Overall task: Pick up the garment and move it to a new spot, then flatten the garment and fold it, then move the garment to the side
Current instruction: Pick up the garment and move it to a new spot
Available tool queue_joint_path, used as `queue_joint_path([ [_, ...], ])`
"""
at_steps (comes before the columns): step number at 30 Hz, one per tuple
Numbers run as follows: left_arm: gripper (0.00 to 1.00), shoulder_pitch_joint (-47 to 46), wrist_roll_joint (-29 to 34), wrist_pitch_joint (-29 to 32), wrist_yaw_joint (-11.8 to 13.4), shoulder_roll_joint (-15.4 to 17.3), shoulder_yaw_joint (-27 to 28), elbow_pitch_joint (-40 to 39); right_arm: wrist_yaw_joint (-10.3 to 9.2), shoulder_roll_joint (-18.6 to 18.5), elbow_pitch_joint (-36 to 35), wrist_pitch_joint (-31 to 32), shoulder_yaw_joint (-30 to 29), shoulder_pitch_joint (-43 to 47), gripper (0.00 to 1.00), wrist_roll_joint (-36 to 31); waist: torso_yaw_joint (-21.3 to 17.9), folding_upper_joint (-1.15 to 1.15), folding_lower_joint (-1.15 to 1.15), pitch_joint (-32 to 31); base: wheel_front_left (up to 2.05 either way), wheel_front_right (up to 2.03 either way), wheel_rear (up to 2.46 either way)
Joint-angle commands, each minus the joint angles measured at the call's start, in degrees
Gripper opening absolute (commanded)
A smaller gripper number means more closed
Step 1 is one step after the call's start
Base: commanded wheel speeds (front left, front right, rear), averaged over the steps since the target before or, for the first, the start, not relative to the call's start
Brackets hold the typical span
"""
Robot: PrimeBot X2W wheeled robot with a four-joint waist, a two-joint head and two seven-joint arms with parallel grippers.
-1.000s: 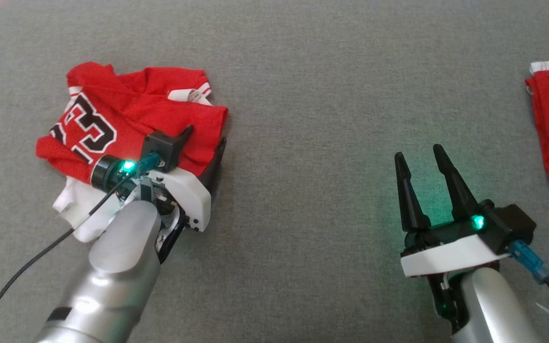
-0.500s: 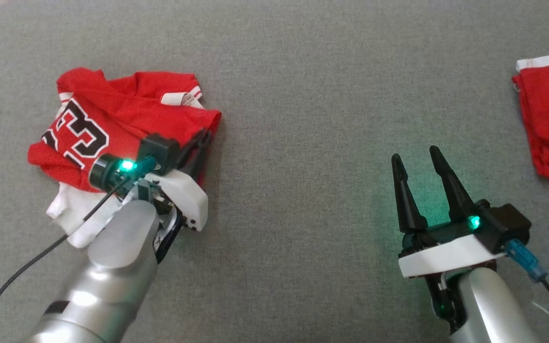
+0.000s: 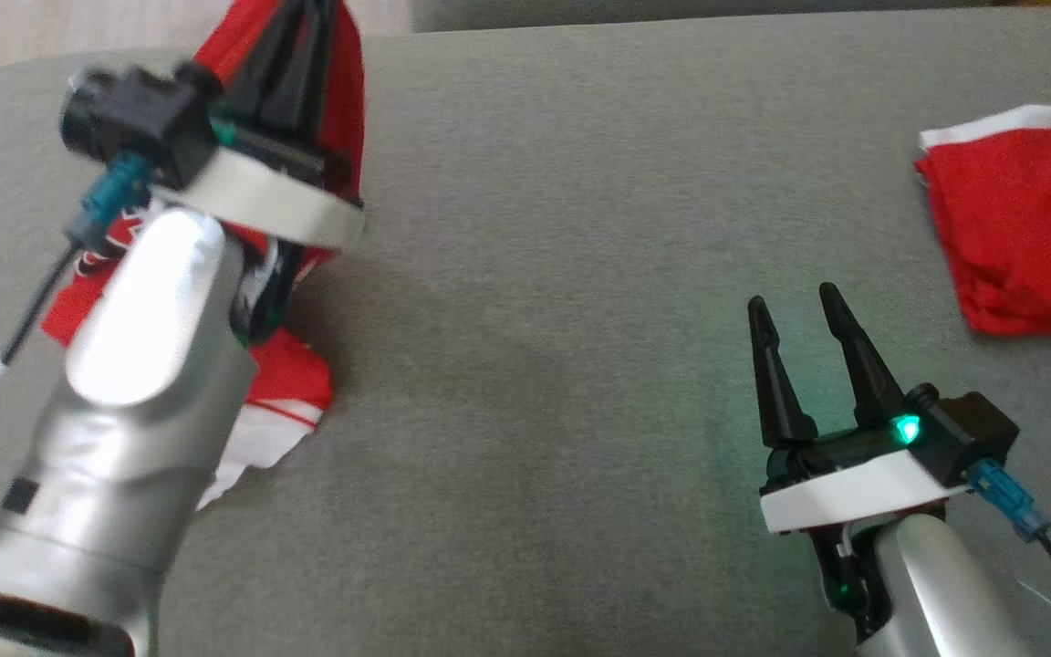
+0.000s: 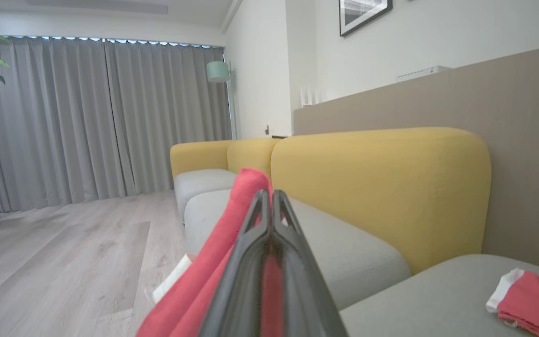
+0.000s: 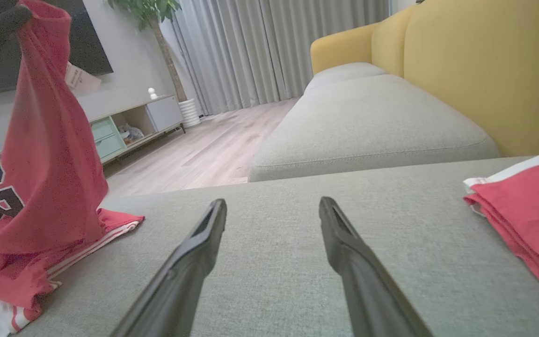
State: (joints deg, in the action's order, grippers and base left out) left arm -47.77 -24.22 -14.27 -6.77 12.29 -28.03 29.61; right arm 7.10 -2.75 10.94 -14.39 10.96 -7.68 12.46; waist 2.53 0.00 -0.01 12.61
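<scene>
The garment (image 3: pixel 349 87) is a red jersey with white trim and black numbers. It hangs from my left gripper (image 3: pixel 302 36), which is raised above the left of the grey cushion (image 3: pixel 562 274) and shut on the cloth. In the left wrist view the fingers (image 4: pixel 251 262) are pressed together with red fabric (image 4: pixel 213 262) draped over them. The jersey's lower end (image 5: pixel 26 276) still trails on the cushion. My right gripper (image 3: pixel 792 299) hovers low over the cushion's right part, open and holding nothing (image 5: pixel 272 203).
A second, folded red cloth with a white edge (image 3: pixel 1027 228) lies at the cushion's far right (image 5: pixel 527 210). Yellow sofa backrests (image 4: pixel 382 187) rise behind the cushion. Wooden floor (image 4: pixel 63 252) lies beyond its left edge.
My left gripper shut on the jersey's right edge and then lifted it high off the cushion. The head view shifted. The right gripper stayed open and in place.
</scene>
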Motion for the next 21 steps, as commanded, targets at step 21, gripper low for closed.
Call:
queue_joint_path([
  [21,0.00,-16.6,2.2,8.7,0.1,3.1,-2.3,-16.0,0.39,-0.1,-5.1,-0.6,4.9,-4.2,1.00,6.7,-19.1,0.00,0.01,5.3,0.00,0.00,0.00],
])
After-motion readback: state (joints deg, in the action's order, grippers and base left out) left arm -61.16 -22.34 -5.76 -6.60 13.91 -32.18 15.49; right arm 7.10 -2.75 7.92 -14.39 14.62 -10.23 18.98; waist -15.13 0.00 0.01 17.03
